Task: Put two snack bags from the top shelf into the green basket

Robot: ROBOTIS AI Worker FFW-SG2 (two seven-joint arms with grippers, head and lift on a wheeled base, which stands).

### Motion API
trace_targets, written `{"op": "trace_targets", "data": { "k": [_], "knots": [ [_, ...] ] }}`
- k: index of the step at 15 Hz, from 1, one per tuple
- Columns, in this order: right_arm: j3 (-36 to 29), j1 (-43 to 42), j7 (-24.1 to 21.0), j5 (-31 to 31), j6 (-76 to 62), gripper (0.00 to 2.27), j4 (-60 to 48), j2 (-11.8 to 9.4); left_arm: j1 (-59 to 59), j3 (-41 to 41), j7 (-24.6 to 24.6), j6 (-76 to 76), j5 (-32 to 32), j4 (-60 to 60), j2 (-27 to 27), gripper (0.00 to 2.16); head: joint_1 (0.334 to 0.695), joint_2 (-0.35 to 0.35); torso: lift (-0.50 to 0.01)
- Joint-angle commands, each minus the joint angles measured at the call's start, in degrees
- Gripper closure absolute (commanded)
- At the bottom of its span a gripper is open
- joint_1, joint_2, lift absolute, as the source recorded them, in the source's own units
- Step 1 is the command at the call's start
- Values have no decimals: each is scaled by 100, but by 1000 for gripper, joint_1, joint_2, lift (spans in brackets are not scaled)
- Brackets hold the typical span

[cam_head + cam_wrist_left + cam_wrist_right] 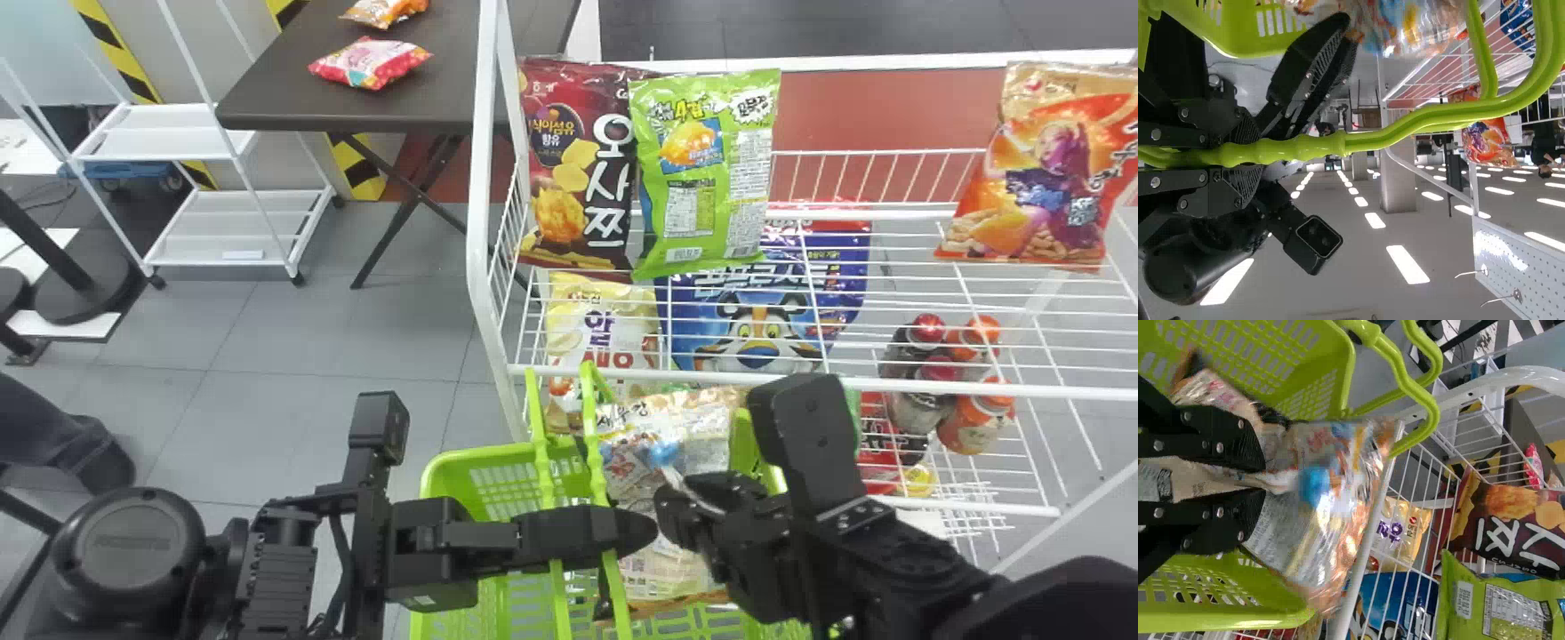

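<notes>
My right fingers (pixel 1238 440) pinch the bag (pixel 1311 533) by an edge above the basket (pixel 1331 383), risking a slip; my left fingers (pixel 587 533) clamp the handle (pixel 1385 137).

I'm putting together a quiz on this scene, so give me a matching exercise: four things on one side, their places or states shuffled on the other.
Column one
1. Left gripper
2. Right gripper
3. Bright green snack bag
4. Pink snack bag

Column two
A. Lies on the dark table
B. Shut on a snack bag at the green basket
C. Beside a dark red snack bag on the white wire rack
D. Shut on the basket's handle

Right pairs: 1-D, 2-B, 3-C, 4-A
</notes>
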Motion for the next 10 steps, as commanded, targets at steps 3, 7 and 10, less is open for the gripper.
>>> {"op": "trace_targets", "data": {
  "k": [3, 7, 10],
  "knots": [
    [-1078, -99, 7, -232, -1696, 63, 285, 66, 25, 0, -11, 24, 0, -16, 0, 2142, 695, 55, 0],
    [-2142, -592, 7, -425, -2961, 66, 1191, 92, 25, -18, -3, 24, 0, -16, 0, 2142, 695, -83, 0],
    [-2792, -1180, 34, -706, -3682, 66, 2210, 83, 52, 0, 6, 24, 0, -25, 35, 2142, 695, -173, 0]
  ]
}}
